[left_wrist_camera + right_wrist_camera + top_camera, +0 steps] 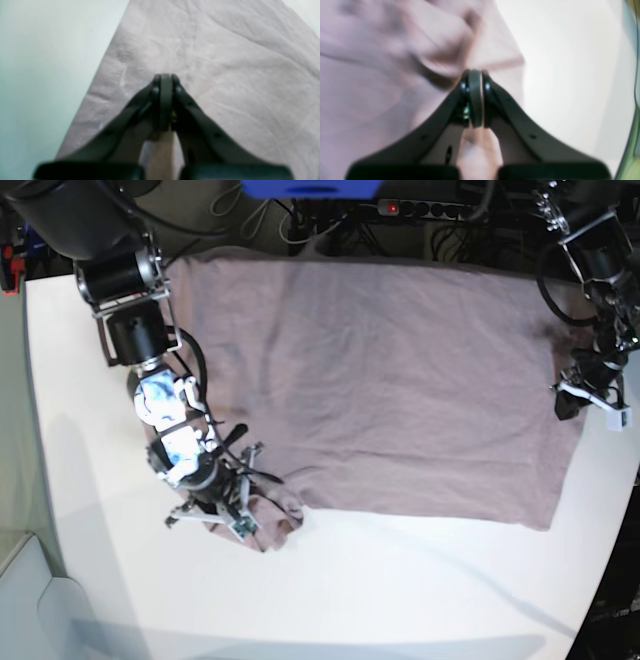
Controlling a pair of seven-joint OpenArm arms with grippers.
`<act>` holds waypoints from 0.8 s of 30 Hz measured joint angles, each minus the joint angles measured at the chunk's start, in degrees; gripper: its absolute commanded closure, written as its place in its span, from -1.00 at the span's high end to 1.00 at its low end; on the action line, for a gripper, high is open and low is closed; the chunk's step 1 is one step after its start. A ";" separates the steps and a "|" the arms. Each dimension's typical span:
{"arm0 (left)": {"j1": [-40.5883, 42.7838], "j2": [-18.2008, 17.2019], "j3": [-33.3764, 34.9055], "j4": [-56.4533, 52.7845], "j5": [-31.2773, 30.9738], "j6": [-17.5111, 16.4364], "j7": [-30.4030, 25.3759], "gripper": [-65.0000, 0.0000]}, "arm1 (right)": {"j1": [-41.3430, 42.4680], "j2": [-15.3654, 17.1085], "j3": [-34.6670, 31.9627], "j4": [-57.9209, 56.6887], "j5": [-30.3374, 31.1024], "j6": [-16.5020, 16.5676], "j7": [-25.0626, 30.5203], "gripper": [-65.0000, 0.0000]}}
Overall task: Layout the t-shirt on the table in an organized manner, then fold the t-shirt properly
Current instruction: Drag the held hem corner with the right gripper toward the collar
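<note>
The mauve t-shirt (380, 380) lies spread across the back half of the white table (400, 590), mostly flat with light wrinkles. At the shirt's near left corner a sleeve is bunched up, and my right gripper (243, 518) is shut on that bunch. In the right wrist view the right gripper (475, 72) is shut at the edge of the t-shirt (370, 75), with cloth showing between its fingers. My left gripper (572, 398) sits at the shirt's right edge. Its wrist view shows the left gripper (165, 76) shut over the t-shirt (225, 62), with a strip of cloth between the fingers.
Cables and a power strip (400, 210) run behind the table's far edge, beside a blue object (310, 188). Bare white tabletop (37, 75) lies beside the shirt. The table's rounded edge (632, 125) is well away from the right gripper.
</note>
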 measured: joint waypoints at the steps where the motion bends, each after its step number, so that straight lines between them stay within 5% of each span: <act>1: 0.02 0.00 0.00 0.00 0.00 0.00 0.00 -1.00 | -0.52 0.00 -1.27 0.70 0.00 0.07 -0.15 -1.00; 6: -0.09 0.00 0.00 0.00 0.02 0.00 0.13 -1.00 | -4.13 0.11 -4.44 3.21 0.00 5.55 -0.37 -1.00; 18: -0.11 0.00 0.00 0.00 0.02 0.00 0.35 -1.00 | -2.73 0.04 -4.57 2.56 0.07 5.88 -0.35 -1.00; 24: -0.04 -0.02 0.00 0.00 0.00 0.00 0.17 -1.00 | 7.10 -1.42 -4.11 -15.23 0.20 5.70 6.86 -1.00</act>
